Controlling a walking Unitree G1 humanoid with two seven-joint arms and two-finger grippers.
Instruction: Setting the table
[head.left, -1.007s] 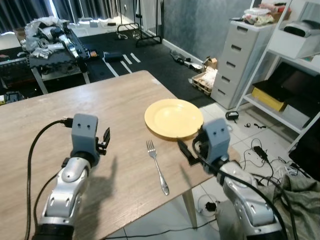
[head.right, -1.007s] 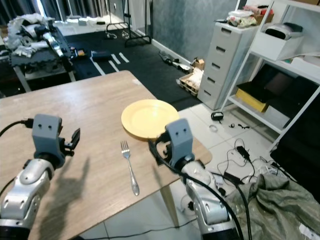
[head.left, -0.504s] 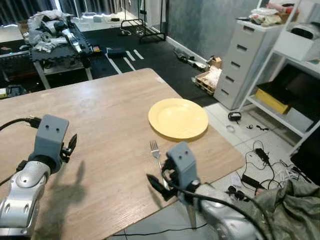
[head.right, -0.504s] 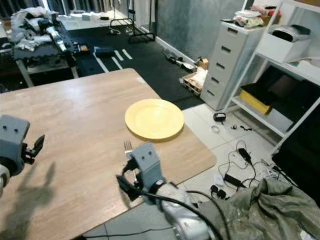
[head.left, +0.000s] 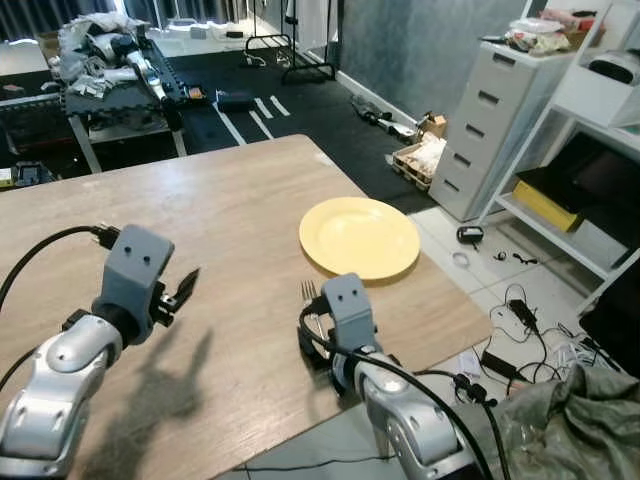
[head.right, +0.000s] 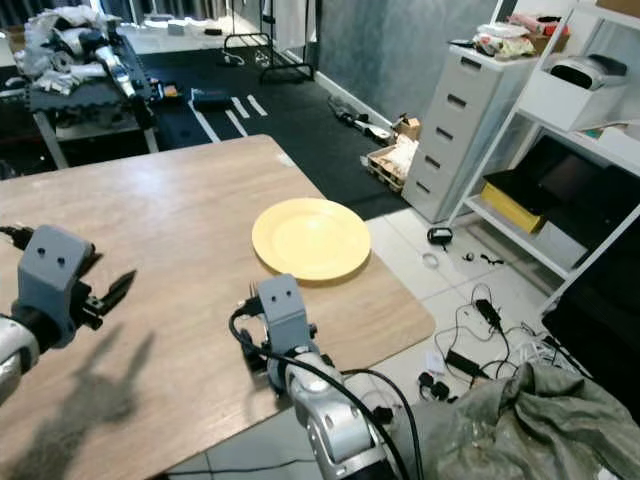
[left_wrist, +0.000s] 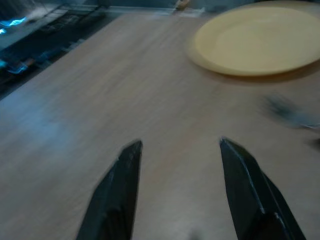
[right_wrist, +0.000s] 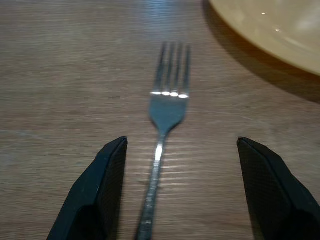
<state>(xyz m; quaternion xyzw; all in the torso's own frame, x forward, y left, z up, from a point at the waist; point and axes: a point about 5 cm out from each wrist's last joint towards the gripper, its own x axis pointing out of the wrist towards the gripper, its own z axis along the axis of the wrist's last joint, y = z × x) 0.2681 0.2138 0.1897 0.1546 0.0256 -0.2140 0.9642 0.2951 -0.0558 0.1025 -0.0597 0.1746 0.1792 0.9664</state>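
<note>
A silver fork (right_wrist: 166, 112) lies on the wooden table (head.left: 220, 200), its tines (head.left: 308, 291) pointing away from me. A yellow plate (head.left: 360, 237) sits just beyond it to the right, empty. My right gripper (right_wrist: 181, 145) hangs low over the fork's handle, open, with one black finger (right_wrist: 102, 192) on each side of it and not touching it. In the left eye view its wrist block (head.left: 343, 301) hides most of the fork. My left gripper (head.left: 185, 286) hovers open above bare wood to the left, holding nothing, and the left wrist view looks toward the plate (left_wrist: 260, 40).
The table's near edge and right corner are close to the fork. On the floor at the right are a white drawer cabinet (head.left: 485, 125), open shelves (head.left: 590, 160), loose cables (head.left: 515, 315) and a heap of cloth (head.left: 590, 420). A cluttered low bench (head.left: 110, 70) stands far back left.
My right arm has swung from beside the plate, past the table's near edge, to a spot over the fork with its fingers astride the handle. The left gripper stays open and has shifted slightly.
</note>
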